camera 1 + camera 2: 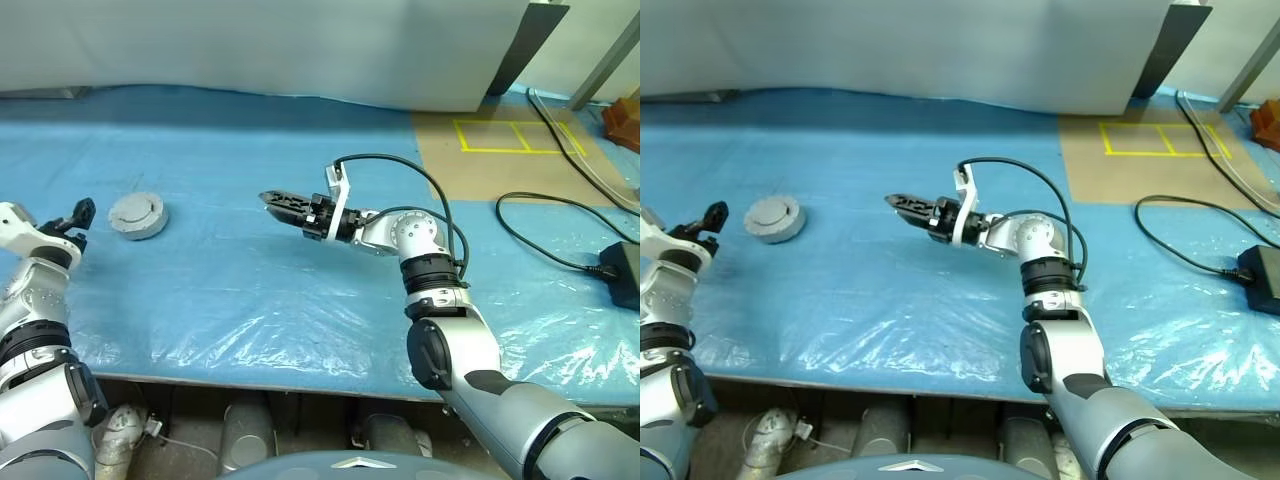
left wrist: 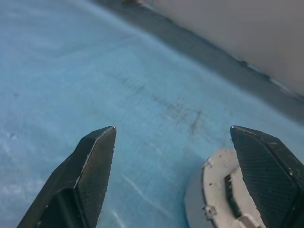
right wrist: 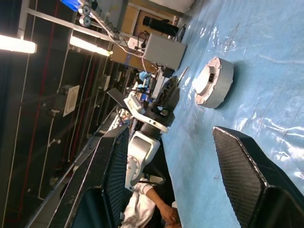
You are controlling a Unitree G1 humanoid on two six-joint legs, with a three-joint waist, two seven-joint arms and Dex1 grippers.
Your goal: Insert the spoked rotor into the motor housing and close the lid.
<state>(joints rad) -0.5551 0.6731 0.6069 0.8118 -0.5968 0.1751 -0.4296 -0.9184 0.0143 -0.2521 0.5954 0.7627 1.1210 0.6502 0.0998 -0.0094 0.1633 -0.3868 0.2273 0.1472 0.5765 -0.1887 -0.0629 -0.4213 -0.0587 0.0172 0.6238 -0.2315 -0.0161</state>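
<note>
The short round silver-grey metal motor housing (image 1: 137, 216), its thin grey lid (image 3: 207, 80) lying shut on top, rests on the blue plastic-covered surface (image 1: 250, 290), between the left tool (image 1: 78, 218), spread wide and empty just beside it, and the right tool (image 1: 283, 206), parted and empty, well apart. It is judged rigid, fairly heavy and smooth, best taken across its side wall. No legible writing is seen.

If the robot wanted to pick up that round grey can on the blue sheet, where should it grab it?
Probably across the round side wall of the motor housing, coming down from above: it lies flat with its lid shut on top, leaving no edge to pinch.
</note>
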